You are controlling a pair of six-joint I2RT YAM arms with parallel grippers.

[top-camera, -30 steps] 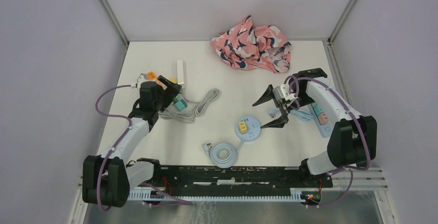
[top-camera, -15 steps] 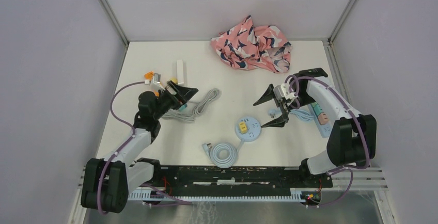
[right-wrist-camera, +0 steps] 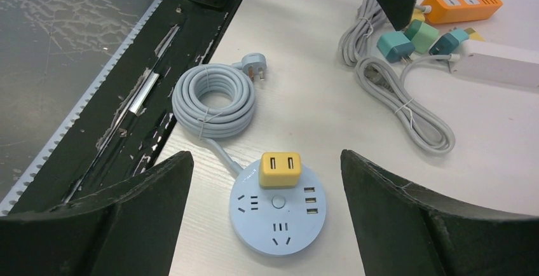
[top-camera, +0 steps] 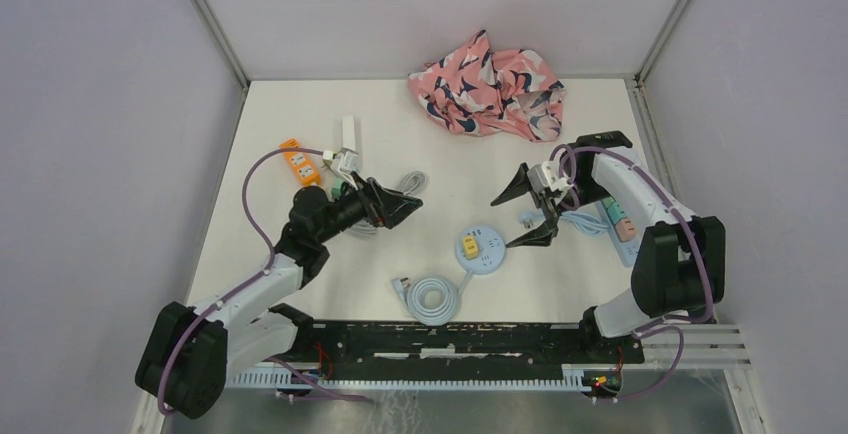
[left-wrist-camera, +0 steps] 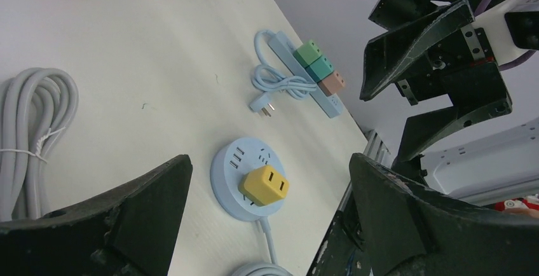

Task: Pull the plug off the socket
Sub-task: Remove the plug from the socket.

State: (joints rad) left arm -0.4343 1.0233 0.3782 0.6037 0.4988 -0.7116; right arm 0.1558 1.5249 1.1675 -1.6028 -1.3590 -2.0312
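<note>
The yellow plug (right-wrist-camera: 280,169) sits pushed into a round pale-blue socket (right-wrist-camera: 279,228) that lies flat on the table (top-camera: 440,144), a little right of the middle and towards the near side. It is a stubby block with rounded corners and two slots in its upper face. It stands proud of the disc near one edge, leaving the other outlets bare. The socket's grey lead runs off to a tied coil (top-camera: 431,299) close by, nearer the arm bases.

The right hand (top-camera: 503,222) is plainly the closer one. It hangs just beside the socket on its right, fingers spread wide with nothing between them. Through its own camera the plug lies ahead and below, about centred in the gap. The plug's longer side runs across from one finger to the other, so I'd judge a closing grip would land on its short ends. The hand must come down and forward first.

The left hand (top-camera: 407,210) is also wide open and empty. It points at the socket from the left but stands farther off, with a bundled grey cable (top-camera: 398,190) beside it.

Farther out are a blue power strip (top-camera: 622,224) with coloured adapters on the right, an orange strip (top-camera: 298,162) and a white one (top-camera: 349,136) on the left, and a pink patterned cloth (top-camera: 490,84) at the back.
</note>
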